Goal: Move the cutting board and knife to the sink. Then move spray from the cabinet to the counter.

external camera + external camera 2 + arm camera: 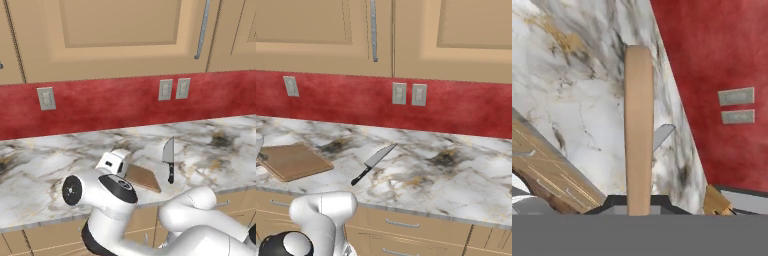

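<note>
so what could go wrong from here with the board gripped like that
1. The jaws are shut on just one edge of the board, so the rest of it hangs out from the grip; it may pivot or slip when carried.
2. The knife lies close beside the board on the counter; a swinging board could knock it.
3. The knife must still reach the sink; flat on the counter, it looks hard to grasp.

Cutting board (292, 161): matt light wood. Knife (373, 163): smooth grey steel blade, black handle. Worktop (456, 185): polished veined marble look. Backsplash (346, 100): mottled matt red.
</note>
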